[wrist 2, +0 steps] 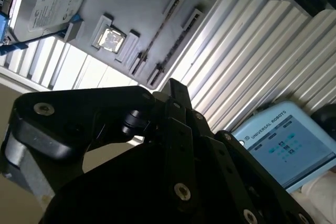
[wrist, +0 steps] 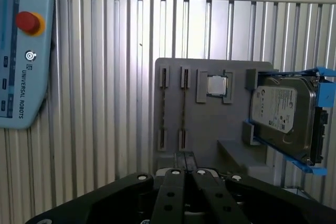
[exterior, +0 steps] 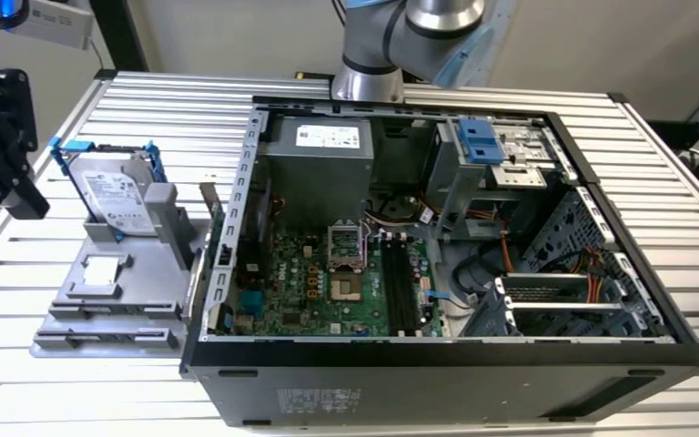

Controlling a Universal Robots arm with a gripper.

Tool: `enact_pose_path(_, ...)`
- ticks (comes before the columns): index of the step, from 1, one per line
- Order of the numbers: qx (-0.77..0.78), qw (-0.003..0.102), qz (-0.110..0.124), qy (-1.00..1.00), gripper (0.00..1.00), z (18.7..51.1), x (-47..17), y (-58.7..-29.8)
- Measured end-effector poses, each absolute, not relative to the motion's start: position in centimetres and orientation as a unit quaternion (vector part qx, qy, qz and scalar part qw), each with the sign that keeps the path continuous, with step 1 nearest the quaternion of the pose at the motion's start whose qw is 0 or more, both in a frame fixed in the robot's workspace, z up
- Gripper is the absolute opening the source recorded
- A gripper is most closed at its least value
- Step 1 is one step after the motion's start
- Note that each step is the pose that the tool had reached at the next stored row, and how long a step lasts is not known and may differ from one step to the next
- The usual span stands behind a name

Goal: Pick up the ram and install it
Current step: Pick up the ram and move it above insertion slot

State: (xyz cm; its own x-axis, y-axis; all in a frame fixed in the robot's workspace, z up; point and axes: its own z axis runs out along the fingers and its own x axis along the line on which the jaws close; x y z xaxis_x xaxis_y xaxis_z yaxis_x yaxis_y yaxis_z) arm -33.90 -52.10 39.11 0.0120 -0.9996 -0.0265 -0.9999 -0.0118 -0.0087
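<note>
Grey holder (wrist: 210,124) on the table (wrist: 105,103) is seen carrying the ram (wrist: 183,108), stood on edge in a slot beside a processor chip (wrist: 216,85); the gripper (wrist: 185,156), pressed together and empty, is held near the holder.

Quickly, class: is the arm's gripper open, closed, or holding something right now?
Gripper: closed, fingertips together, nothing held between them.
</note>
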Motion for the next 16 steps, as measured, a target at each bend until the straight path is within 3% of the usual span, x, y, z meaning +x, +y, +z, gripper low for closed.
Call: enact_pose_path(16, -0.716, 0.009, 0.01, 0.698, 0.0, 39.11, -33.91, -52.1)
